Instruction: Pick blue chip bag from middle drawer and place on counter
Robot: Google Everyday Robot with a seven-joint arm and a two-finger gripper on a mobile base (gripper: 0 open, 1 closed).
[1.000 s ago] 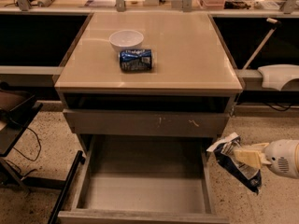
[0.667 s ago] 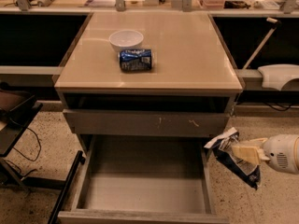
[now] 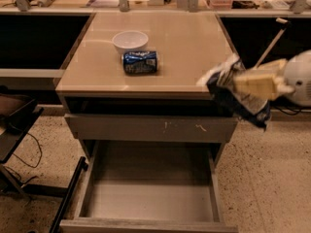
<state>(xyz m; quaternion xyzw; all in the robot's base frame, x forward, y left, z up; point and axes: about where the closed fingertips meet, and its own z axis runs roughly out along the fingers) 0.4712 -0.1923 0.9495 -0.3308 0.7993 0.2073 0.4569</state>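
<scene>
One camera view, and the gripper [image 3: 245, 84] is up in the air at the right of the cabinet, just off the counter's [image 3: 184, 42] right front corner. Its pale fingers [image 3: 256, 81] are clamped tight on the blue chip bag [image 3: 239, 105]. The crumpled white top of the bag sticks out past the fingertips toward the cabinet, and the dark-blue body droops below and behind them. The fingers sit well above counter height, right at the counter's edge, and the bag is not resting on anything. Down and to the left of the fingers, the middle drawer [image 3: 150, 200] stands pulled out with a bare grey floor, so the pick looks done and this is the carry across to the counter. Just above that drawer is the scratched drawer front [image 3: 150, 128]. Well to the left of the fingertips, on the counter, a blue soda can [image 3: 140, 62] lies on its side with a white bowl [image 3: 129, 40] just beyond it. The near right part of the counter looks open. The next move, by my reading, calls for a short slide left over that patch with the hanging tail lifted clear of the edge, then a lowering and release short of the can.
</scene>
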